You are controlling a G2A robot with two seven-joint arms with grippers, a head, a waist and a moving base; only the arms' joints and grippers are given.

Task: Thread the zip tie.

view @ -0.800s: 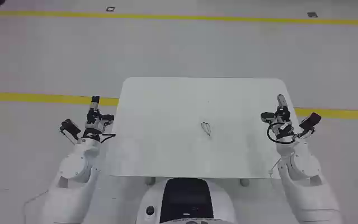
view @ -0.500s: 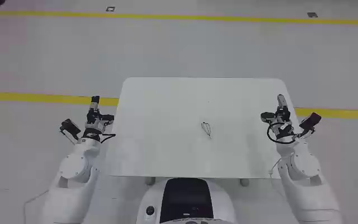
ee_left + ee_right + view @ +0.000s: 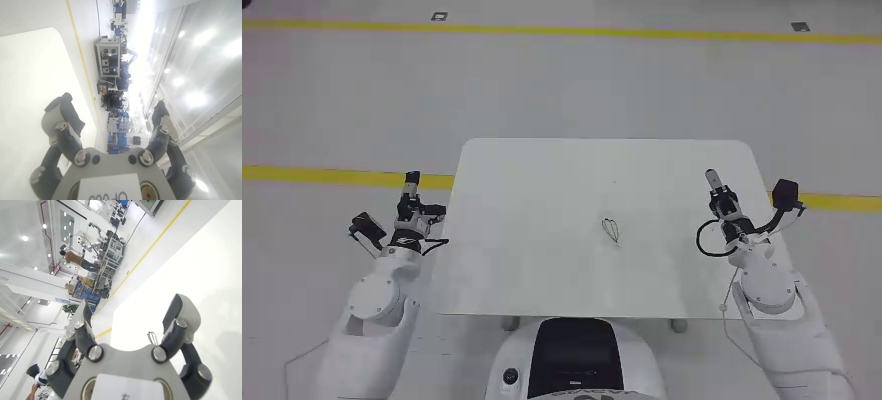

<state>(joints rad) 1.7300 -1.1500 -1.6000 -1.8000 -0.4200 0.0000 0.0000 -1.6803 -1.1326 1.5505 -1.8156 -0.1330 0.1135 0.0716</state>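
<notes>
Table (image 3: pixel 532 200) with zip tie (image 3: pixel 612 229), yellow floor lines (image 3: pixel 542 29)

the table (image 3: pixel 542 200) top is white, smooth and matt, with a soft sheen under the light. the zip tie (image 3: pixel 612 229) looks like thin dark plastic.

the right gripper (image 3: pixel 130 300) has a grey metal plate with a dull brushed finish, matt black plastic links and bright polished bolt heads. its pads (image 3: pixel 171 311) are black and ribbed, rubbery in look, backed by smooth pale shells. a white paper-like label (image 3: pixel 128 386) sticks to the plate.

the left gripper (image 3: pixel 112 99) has the same grey plate, black links and shiny screws. its fingertips (image 3: pixel 64 106) carry a dark matt covering, cloth or tape, hard to tell which.

the floor (image 3: pixel 562 90) is pale, smooth and faintly shiny.
</notes>
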